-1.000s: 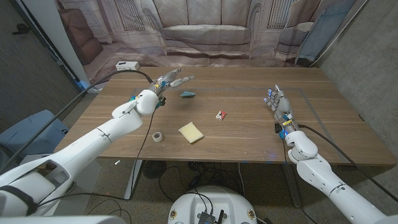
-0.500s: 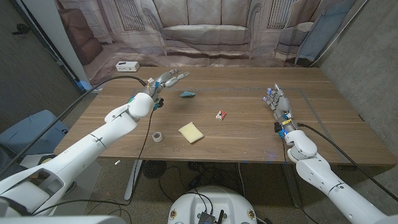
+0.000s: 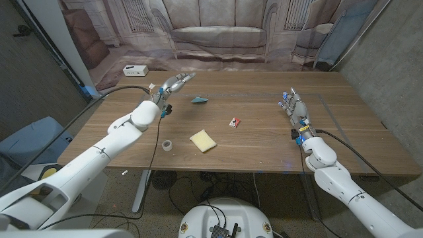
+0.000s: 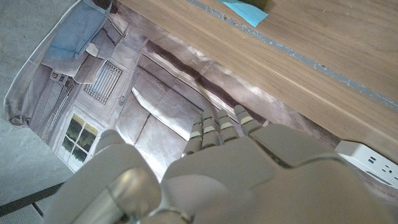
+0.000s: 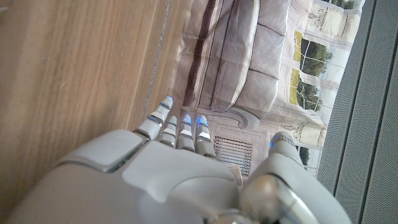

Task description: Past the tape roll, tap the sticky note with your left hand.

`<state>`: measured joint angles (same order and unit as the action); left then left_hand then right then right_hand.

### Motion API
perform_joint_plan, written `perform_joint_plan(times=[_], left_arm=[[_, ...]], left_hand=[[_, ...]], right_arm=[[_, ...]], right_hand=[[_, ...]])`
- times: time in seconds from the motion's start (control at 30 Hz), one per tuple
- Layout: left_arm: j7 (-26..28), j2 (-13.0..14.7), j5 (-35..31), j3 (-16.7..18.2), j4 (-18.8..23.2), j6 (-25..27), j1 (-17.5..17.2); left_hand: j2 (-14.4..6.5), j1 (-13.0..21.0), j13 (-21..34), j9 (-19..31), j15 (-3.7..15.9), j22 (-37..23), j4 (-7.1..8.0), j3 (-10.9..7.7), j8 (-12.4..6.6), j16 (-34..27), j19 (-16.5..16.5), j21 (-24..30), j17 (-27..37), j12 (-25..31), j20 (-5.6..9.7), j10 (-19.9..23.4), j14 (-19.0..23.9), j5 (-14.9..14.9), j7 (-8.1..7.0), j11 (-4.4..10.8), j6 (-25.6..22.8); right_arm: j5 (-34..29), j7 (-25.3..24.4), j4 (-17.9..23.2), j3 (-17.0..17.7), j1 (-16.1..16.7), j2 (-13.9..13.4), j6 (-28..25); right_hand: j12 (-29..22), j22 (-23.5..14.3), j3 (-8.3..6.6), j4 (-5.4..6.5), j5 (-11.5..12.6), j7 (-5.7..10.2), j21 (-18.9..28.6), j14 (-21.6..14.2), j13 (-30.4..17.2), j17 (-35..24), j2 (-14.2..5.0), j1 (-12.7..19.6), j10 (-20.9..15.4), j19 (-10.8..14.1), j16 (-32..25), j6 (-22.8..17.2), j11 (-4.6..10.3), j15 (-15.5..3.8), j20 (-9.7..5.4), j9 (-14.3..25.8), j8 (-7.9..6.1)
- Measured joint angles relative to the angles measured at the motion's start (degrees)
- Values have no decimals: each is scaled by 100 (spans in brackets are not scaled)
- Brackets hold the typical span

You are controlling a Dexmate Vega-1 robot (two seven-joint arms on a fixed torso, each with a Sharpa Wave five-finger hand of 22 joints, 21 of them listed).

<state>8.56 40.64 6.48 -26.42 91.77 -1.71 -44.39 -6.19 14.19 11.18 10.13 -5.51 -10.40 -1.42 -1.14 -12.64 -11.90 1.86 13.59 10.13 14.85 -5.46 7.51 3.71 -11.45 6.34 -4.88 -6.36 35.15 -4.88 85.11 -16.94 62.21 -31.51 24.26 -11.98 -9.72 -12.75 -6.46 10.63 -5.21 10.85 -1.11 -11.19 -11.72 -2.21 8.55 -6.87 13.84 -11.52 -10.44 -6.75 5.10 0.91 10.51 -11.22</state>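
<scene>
The yellow sticky note (image 3: 203, 140) lies near the table's front edge, left of the middle. The small grey tape roll (image 3: 168, 145) sits just to its left. My left hand (image 3: 173, 83) hangs over the far left part of the table, well behind both, fingers stretched out and holding nothing. In the left wrist view that hand (image 4: 230, 155) points past the table's far edge toward the backdrop. My right hand (image 3: 295, 109) stands on the right side of the table, fingers straight and empty; the right wrist view shows it (image 5: 174, 168) beside bare wood.
A teal folded paper (image 3: 199, 100) lies right of my left hand, also seen as the teal paper (image 4: 245, 9) in the left wrist view. A small red and white item (image 3: 234, 122) sits mid-table. A white power strip (image 3: 135, 69) rests at the far left corner.
My left hand has drifted left and back, away from the teal paper, and its fingers have drawn closer together. The right hand and the objects have stayed put.
</scene>
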Motion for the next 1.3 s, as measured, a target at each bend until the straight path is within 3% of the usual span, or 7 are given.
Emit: perform_joint_plan(times=[0.23,0.27,0.67,1.3], left_arm=[[-71,-121,201,99,-249,-162,-18],[-228,-143,543,111,-290,-473,-20],[-721,-482,1312,191,-850,-1387,-21],[-1184,-871,2003,238,-1407,-2106,-103]], left_hand=[[-1,1,0,0,8,0,-18,-18,0,0,-98,0,0,22,52,93,92,0,10,30,-133],[-2,2,0,0,-4,0,-18,-18,0,0,-106,0,0,22,45,118,105,-1,10,28,-133],[-38,38,1,0,-18,22,-41,-41,0,0,-239,0,0,22,34,212,188,-1,-11,7,-235],[-7,69,1,1,11,28,-41,-41,45,26,-324,-28,1,-4,9,209,211,23,-11,10,-296]], right_arm=[[-14,91,-15,-10,-22,-9,61],[-19,104,-26,-24,-43,-22,71],[-155,172,-38,-71,-86,-60,148],[-396,166,-84,-187,-232,-94,177]], right_hand=[[0,0,0,0,0,-21,0,-21,0,0,0,0,-21,0,0,-21,-21,-21,0,0,0],[0,0,0,0,0,-19,0,-21,0,0,0,0,-21,0,0,-23,-21,-21,0,0,0],[0,0,-25,-25,0,0,45,-41,-1,-1,0,0,-21,61,0,-41,-21,-41,-61,0,0],[0,0,-25,-25,0,0,45,-72,-1,-1,0,0,-72,92,0,-41,-11,-71,-92,0,0]])
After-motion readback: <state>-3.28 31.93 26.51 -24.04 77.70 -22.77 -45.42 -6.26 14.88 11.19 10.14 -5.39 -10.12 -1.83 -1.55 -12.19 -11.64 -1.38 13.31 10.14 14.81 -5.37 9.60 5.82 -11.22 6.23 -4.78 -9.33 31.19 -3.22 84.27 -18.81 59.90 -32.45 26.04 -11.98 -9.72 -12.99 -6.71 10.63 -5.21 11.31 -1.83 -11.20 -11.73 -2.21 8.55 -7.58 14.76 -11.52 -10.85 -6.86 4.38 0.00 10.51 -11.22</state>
